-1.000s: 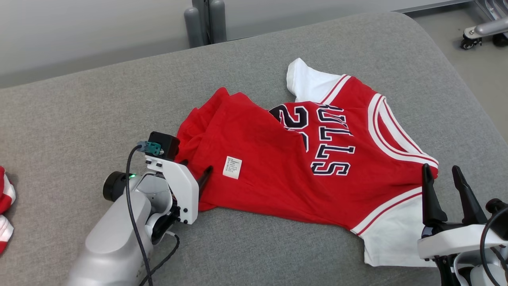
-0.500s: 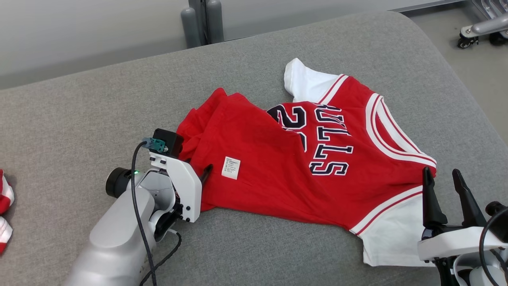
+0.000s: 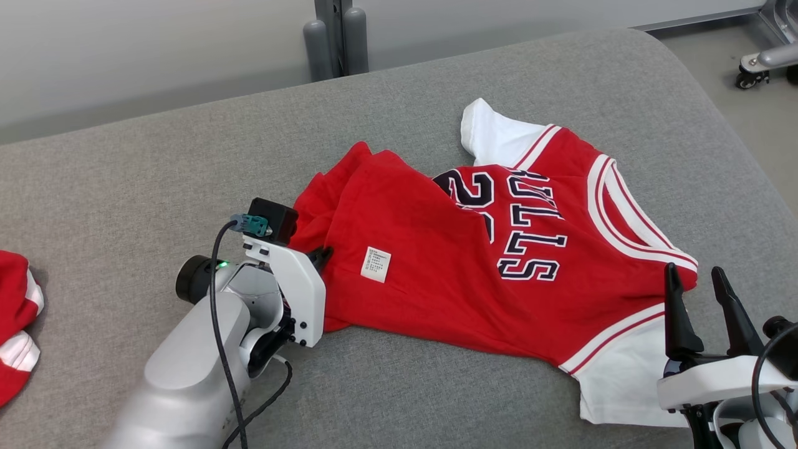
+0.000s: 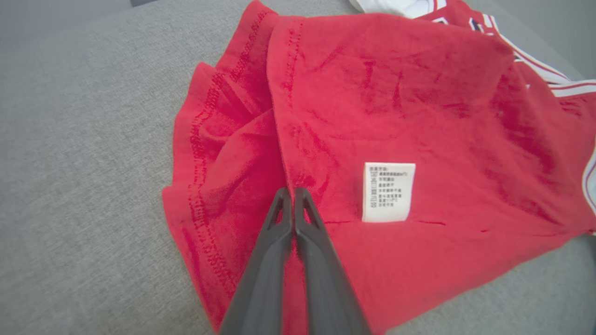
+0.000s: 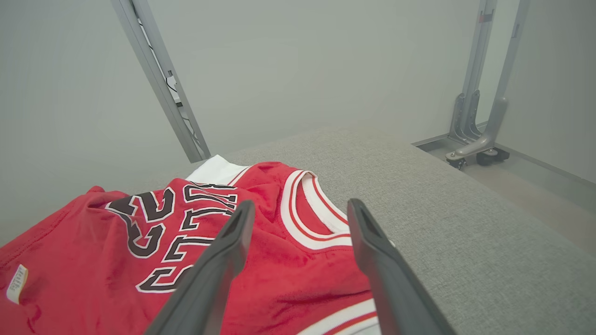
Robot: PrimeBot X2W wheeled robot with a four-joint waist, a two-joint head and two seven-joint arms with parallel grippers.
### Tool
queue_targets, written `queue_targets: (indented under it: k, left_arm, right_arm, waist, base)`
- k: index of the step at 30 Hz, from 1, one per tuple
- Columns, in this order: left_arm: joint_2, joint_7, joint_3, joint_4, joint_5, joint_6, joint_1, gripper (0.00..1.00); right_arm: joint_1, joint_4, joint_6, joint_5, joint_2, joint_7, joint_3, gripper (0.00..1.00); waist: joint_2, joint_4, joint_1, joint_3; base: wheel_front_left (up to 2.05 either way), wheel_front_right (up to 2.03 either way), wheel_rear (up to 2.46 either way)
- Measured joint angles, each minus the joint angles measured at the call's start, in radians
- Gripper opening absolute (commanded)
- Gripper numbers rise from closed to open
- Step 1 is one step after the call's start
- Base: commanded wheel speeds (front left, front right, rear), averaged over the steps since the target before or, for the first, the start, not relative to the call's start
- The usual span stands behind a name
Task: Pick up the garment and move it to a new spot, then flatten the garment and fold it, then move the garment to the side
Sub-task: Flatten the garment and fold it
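Note:
The garment [image 3: 467,268] is a red jersey with white sleeves and dark lettering, lying crumpled on the grey padded surface [image 3: 156,168]. Its lower part is folded over, so a white care label [image 3: 376,264] faces up. My left gripper [image 3: 324,252] is at the jersey's left hem. In the left wrist view its fingers meet, and the left gripper [image 4: 292,190] pinches the edge of the folded red layer of the garment [image 4: 396,116]. My right gripper [image 3: 693,271] stands open just off the jersey's near right corner, over a white sleeve. The right gripper [image 5: 300,204] holds nothing, with the garment [image 5: 139,260] beyond it.
Another red and white cloth [image 3: 15,324] lies at the surface's left edge. Two grey posts [image 3: 340,37] stand behind the far edge. A wheeled frame foot [image 3: 767,62] is on the floor at the far right, where the surface rounds off.
My left gripper's fingers have shut on the jersey's hem fold. The head camera shifted a little, so the whole scene sits lower and to the right. The right gripper has stayed open.

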Motion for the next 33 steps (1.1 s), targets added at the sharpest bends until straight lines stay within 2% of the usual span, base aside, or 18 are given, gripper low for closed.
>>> queue_targets:
  k: [6,7,8,16,23,33]
  left_arm:
    - [0.024,-0.02,0.0,-0.073,-0.028,-0.002,0.007,0.0]
    - [0.046,-0.026,0.001,-0.154,-0.052,-0.003,0.039,0.0]
    - [0.152,0.038,0.015,-0.472,-0.125,0.012,0.179,0.0]
    - [0.234,0.137,0.008,-0.736,-0.17,0.085,0.359,0.0]
    - [0.277,0.151,0.022,-0.823,-0.206,0.144,0.486,0.0]
    - [0.27,0.105,0.027,-0.775,-0.212,0.187,0.578,0.0]
  right_arm:
    - [0.004,-0.001,0.0,-0.003,0.0,0.004,-0.011,1.0]
    - [0.012,-0.002,0.0,-0.007,0.0,0.007,-0.024,1.0]
    - [0.019,-0.01,0.0,-0.021,0.001,0.018,-0.032,1.0]
    - [0.02,-0.012,0.0,-0.023,0.0,0.029,-0.033,1.0]
    - [0.02,-0.017,0.0,-0.044,0.0,0.045,-0.039,1.0]
    - [0.02,-0.021,0.0,-0.053,0.001,0.066,-0.035,1.0]
  waist:
    - [0.0,0.022,0.0,-0.012]
    - [0.0,0.043,0.0,-0.017]
    - [0.0,0.121,0.0,-0.034]
    - [0.0,0.191,0.0,-0.044]
    - [0.0,0.223,0.0,-0.042]
    - [0.0,0.225,0.0,-0.042]
  base:
    - [0.0,0.0,0.0]
    - [0.0,0.0,0.0]
    - [0.0,0.0,0.0]
    - [0.0,0.0,0.0]
    - [0.0,0.0,0.0]
    - [0.0,0.0,0.0]
